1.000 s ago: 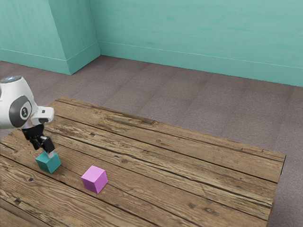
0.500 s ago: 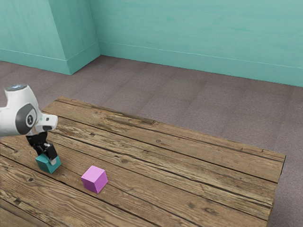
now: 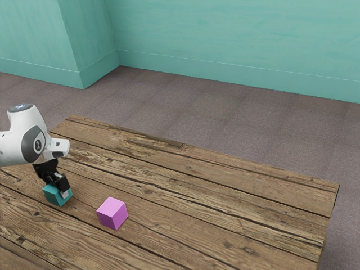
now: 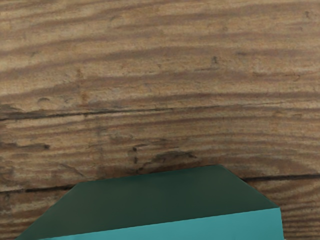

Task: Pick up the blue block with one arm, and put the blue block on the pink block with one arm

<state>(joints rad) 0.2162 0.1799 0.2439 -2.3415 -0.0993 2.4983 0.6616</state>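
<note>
Wood table [image 3: 225, 185], rough planks w/ dark grain & cracks, takes up the lower part of the exterior view. Behind it is grey-brown floor [image 3: 236, 112], and beyond that a teal wall [image 3: 236, 34] w/ a boxed-out corner at the exterior view's upper left. Blue block [image 3: 52, 196], more teal than blue in this light, sits flat on the planks nr the exterior view's left edge, resting on the table, not lifted. Black gripper [image 3: 61, 188] is right down on it from above, covering the block's top & the side toward the exterior view's right, so only the block's lower left face shows clear. Can't tell whether the gripper is clenched on the block or loose around it, since the contact is hidden at this angle. White arm [image 3: 25, 143] comes in from the exterior view's left, w/ a rounded joint & grey disc just above the gripper, wrist pointing down. Pink block [image 3: 112, 213] rests on the table to the exterior view's right of the blue one & a bit nearer the camera, apart from it w/ bare wood between, its top face in full sight. Wrist view: blue block [image 4: 165, 210] is close under the hand, w/ one dark shaded face & a brighter strip below it. Table [image 4: 150, 75] planks lie past it, a crack line running across them.
</note>
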